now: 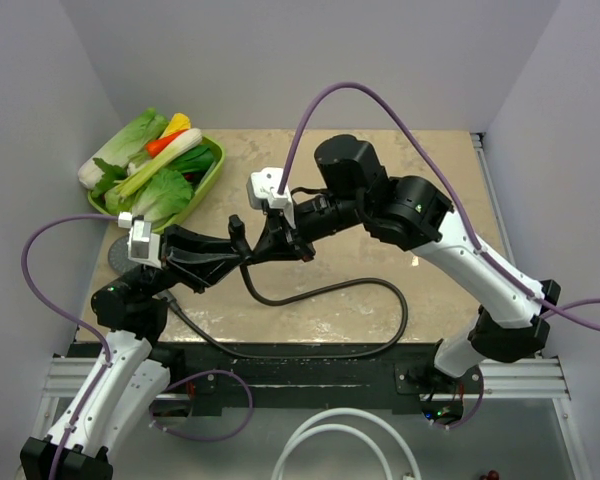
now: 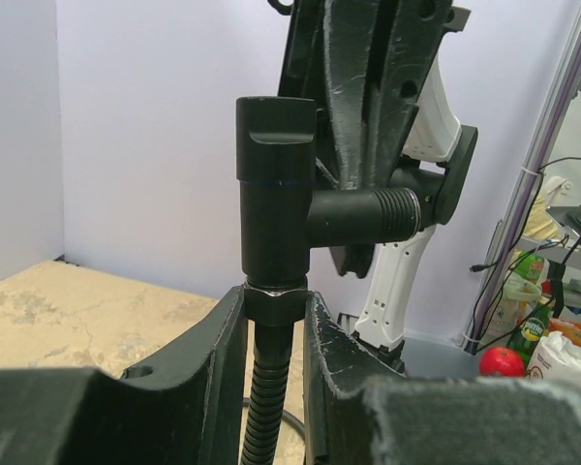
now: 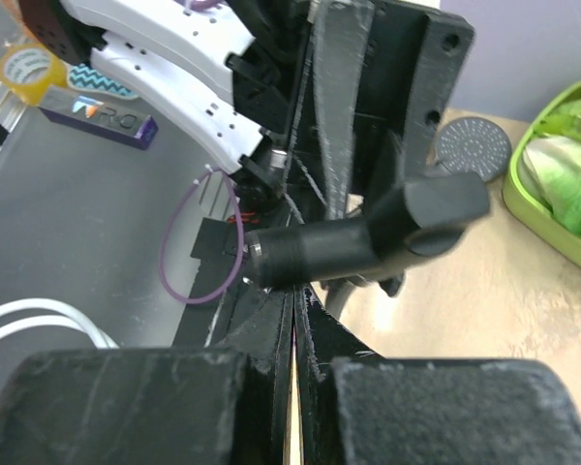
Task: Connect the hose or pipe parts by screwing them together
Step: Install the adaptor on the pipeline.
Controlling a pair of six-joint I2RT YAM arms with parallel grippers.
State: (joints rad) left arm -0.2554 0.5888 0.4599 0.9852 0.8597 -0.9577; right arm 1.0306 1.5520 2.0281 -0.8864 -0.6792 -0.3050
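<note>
The left gripper (image 2: 274,320) pinches the hose nut (image 2: 274,296) under the T-shaped fitting (image 2: 276,184); the right gripper (image 3: 294,315), jaws pressed together, probably must open to grasp and screw the fitting.

The hose (image 2: 261,407) drops between the left jaws and is cut off at the view's lower edge. The jaws cover both flanks of its nut (image 2: 274,300). The right jaws' tips vanish behind the T-fitting (image 2: 271,184), so whether they touch it cannot be told. Beyond the right jaws, the shower-head disc (image 3: 476,145) is partly hidden behind the T-fitting. The green tray (image 3: 515,184) is cut off at the side edge.
</note>
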